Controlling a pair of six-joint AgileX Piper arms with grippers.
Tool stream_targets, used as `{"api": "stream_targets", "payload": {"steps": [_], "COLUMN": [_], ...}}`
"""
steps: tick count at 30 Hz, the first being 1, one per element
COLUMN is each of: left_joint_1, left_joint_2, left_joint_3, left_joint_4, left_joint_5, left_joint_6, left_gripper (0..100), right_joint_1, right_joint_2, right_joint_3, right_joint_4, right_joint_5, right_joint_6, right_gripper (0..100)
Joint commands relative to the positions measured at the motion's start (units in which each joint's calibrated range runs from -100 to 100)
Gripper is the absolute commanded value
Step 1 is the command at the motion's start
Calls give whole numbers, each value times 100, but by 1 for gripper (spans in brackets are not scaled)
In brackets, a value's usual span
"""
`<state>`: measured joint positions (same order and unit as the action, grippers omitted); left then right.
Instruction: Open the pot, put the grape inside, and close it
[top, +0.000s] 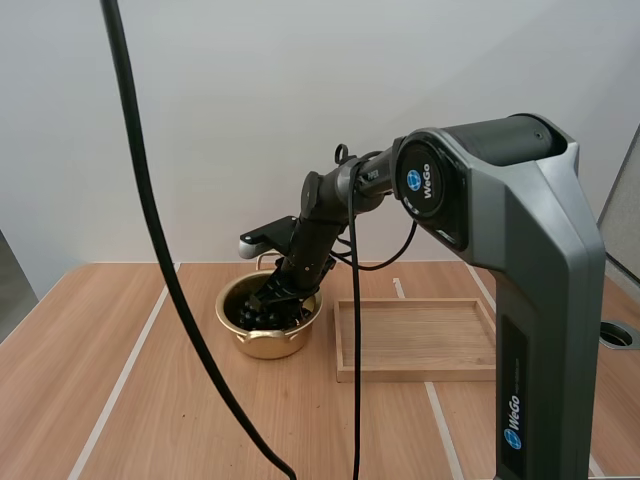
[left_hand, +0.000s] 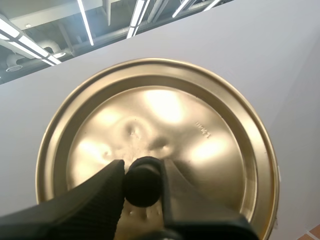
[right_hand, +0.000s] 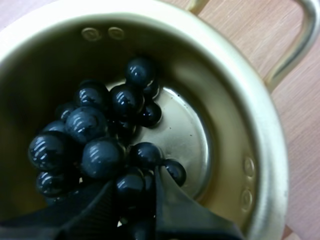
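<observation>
Two hands split the work: over the worktop (top: 130, 400) your right arm (top: 330, 200) slopes down and left into the open pot (top: 265, 343), whose lid (left_hand: 165, 115) your left hand (left_hand: 142, 182) holds clear, pinching its black knob (left_hand: 142, 175), so your right hand (right_hand: 134, 190), tips pinching the grapes (right_hand: 95, 145), can set them inside.

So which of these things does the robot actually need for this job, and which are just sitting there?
Part of the job:
pot
bunch of grapes, inside the pot, pinched by the right gripper
lid, off the pot, held by the left gripper

Just lying about:
wooden tray, beside the pot on the table
</observation>
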<state>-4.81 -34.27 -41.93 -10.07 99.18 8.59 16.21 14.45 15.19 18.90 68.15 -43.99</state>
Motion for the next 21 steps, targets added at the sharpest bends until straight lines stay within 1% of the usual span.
{"api": "stream_targets", "payload": {"steps": [1, 3, 4, 5, 6, 11, 16, 21], "left_joint_1": [6, 6, 6, 6, 6, 6, 6, 6], "left_joint_2": [7, 7, 7, 7, 7, 7, 7, 7], "left_joint_3": [-28, -28, -28, -28, -28, -28, -28, -28], "left_joint_4": [5, 5, 5, 5, 5, 5, 5, 5], "left_joint_5": [-59, -59, -59, -59, -59, -59, -59, -59], "left_joint_6": [4, 4, 4, 4, 4, 4, 4, 4], "left_gripper": [0, 0, 0, 0, 0, 0, 0, 0], "right_joint_1": [3, 3, 3, 3, 3, 3, 3, 3], "right_joint_2": [36, 36, 36, 36, 36, 9, 12, -53], "right_joint_3": [-25, -25, -25, -25, -25, -25, -25, -229], "right_joint_4": [-196, -208, -208, -208, -208, -208, -342, -462], "right_joint_5": [-171, -210, -228, -267, -312, -322, -322, -153], "right_joint_6": [88, 98, 119, 145, 166, 191, 201, 345], "right_gripper": [38, 62, 71, 76, 78, 78, 78, 78]}}
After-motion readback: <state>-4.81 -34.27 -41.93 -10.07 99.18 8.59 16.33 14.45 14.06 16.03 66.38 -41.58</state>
